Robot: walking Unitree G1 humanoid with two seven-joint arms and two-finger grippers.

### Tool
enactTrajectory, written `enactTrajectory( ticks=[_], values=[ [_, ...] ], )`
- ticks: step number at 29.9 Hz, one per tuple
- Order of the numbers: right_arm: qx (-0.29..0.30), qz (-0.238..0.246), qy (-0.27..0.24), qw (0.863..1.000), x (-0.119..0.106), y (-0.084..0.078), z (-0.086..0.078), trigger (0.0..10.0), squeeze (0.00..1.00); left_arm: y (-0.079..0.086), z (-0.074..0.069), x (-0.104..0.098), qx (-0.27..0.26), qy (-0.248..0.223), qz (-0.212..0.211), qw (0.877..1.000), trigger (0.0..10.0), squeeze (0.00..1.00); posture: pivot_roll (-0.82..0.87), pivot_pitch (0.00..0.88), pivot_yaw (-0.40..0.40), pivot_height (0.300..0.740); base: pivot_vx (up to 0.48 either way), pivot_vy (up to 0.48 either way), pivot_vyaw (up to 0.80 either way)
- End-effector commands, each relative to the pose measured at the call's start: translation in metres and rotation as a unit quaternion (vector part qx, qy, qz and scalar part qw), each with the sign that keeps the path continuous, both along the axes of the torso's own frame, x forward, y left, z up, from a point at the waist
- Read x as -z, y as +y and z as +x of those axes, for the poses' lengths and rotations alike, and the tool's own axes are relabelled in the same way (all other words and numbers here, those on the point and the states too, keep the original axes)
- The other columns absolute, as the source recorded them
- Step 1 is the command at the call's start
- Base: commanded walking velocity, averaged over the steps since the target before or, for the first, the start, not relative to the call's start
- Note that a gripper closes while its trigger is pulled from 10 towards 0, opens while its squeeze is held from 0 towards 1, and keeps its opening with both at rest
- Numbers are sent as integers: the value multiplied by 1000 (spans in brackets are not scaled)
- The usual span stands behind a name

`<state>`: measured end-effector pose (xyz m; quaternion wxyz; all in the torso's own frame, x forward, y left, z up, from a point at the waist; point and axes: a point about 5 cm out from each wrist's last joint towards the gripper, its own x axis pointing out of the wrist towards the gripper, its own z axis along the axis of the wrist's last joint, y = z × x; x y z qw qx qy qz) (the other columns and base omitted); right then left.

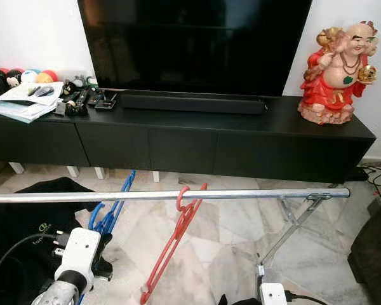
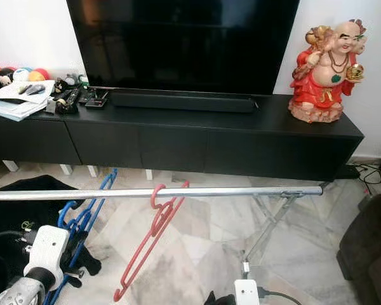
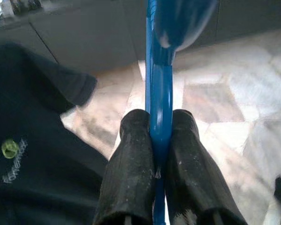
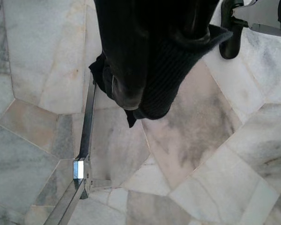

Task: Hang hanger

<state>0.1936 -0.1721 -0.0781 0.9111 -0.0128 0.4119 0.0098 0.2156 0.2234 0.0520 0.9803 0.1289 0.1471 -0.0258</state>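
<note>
A blue hanger [image 1: 109, 217] hangs low in front of the metal rail [image 1: 241, 194], its hook end reaching up near the bar on the left. My left gripper [image 3: 159, 123] is shut on the blue hanger [image 3: 159, 89], both fingers pressed against its thin frame, below the rail at the lower left. A red hanger [image 1: 178, 232] hangs by its hook from the middle of the rail. My right gripper [image 4: 143, 105] hangs low over the marble floor with its fingers together and a piece of black cloth between them.
The rail's folding leg [image 1: 291, 223] stands at the right. A black garment [image 1: 25, 219] lies on the floor at the left. Behind the rail are a long black TV console [image 1: 197, 143], a TV and a red figurine [image 1: 335, 73]. A dark sofa edge [image 1: 376, 254] is far right.
</note>
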Motion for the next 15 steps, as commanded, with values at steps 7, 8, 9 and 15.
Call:
enactTrajectory(
  ticks=[7, 8, 9, 15],
  values=[
    [3, -2, 10, 1000, 2, -1, -3, 10000, 0, 15, -30, 82, -88, 154, -35, 984, 10000, 0, 143, 0, -9, 740, 0, 0, 0],
    [3, -2, 10, 1000, 2, -1, -3, 10000, 0, 15, -30, 82, -88, 154, -35, 984, 10000, 0, 143, 0, -9, 740, 0, 0, 0],
    [2, -3, 12, 1000, 2, -1, -4, 10000, 0, 15, -36, 96, -90, 191, -25, 977, 10000, 0, 150, 0, -11, 740, 0, 0, 0],
    [0, -3, 18, 1000, 4, 0, -7, 10000, 0, 15, -58, 130, -127, 302, -23, 945, 10000, 0, 116, 0, 8, 740, 0, 0, 0]
  ],
)
